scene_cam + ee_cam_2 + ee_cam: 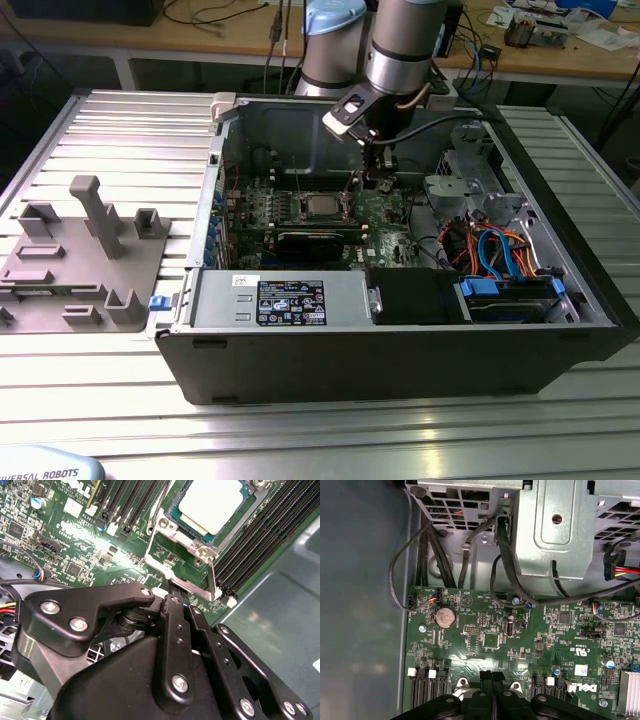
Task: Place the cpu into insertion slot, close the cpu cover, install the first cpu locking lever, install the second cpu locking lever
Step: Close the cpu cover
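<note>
The cpu, with its silver-grey top up, sits in the insertion slot on the green board. In the exterior view the cpu lies inside the open computer case. The silvery cpu cover stands open beside it. One thin wire locking lever runs along one side of the socket, and another lever along the adjacent side. My gripper is shut with nothing seen between its fingers, its tips just off the cover's edge. It is also visible low over the board and to the exterior view's right of the cpu.
Black memory slots flank the socket. Black cables and a metal drive cage stand past the board's edge. The power supply fills the case front. A grey fixture sits outside the case at the exterior view's left.
</note>
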